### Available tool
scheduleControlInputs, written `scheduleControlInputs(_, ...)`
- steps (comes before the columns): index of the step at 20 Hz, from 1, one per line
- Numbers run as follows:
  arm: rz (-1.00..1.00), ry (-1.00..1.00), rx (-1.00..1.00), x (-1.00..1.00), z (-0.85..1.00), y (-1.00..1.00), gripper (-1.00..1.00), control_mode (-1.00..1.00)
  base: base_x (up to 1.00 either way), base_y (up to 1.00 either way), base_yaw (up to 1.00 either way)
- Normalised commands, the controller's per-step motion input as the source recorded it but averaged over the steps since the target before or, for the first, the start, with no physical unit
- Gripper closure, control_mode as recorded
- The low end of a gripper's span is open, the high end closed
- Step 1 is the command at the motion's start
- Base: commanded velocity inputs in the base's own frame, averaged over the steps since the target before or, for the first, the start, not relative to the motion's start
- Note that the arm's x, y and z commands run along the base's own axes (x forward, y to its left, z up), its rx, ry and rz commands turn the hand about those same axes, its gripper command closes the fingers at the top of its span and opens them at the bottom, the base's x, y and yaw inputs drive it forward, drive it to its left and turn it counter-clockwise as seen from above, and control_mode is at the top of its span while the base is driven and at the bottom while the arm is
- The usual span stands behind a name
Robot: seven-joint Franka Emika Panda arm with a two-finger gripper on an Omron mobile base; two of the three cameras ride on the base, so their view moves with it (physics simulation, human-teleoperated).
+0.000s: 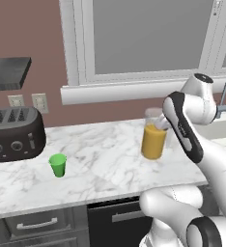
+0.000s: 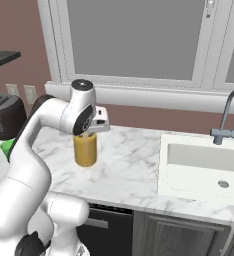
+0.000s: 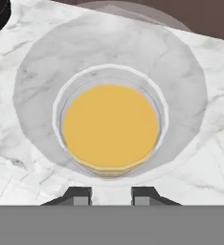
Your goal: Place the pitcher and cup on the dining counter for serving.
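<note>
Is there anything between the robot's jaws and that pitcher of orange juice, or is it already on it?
Nothing visible stands between them. The gripper sits right at the pitcher's rim, looking straight down into the juice. Whether the jaws already pinch the wall, I cannot tell. The green cup stands well off, near the toaster.

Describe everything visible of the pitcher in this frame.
The pitcher is a tall clear, glass-like cylinder, open at the top and filled most of the way with orange liquid. It stands upright on the white veined marble counter below the window, right of the green cup and apart from it. The gripper sits at its rim, looking straight down into it, with the jaws narrowly apart; a firm grip cannot be confirmed.
</note>
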Motion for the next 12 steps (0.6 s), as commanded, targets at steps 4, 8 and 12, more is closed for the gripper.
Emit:
scheduleControlInputs(4,-0.1,-0.19,0.0,-0.35,0.66,0.03,1.0,-1.0,0.0,0.0,0.0)
scheduleControlInputs(8,-0.07,-0.18,0.0,-0.35,0.61,0.0,1.0,-1.0,0.0,0.0,0.0)
scheduleControlInputs(12,-0.04,-0.16,0.01,-0.31,0.54,0.0,1.0,-1.0,0.0,0.0,0.0)
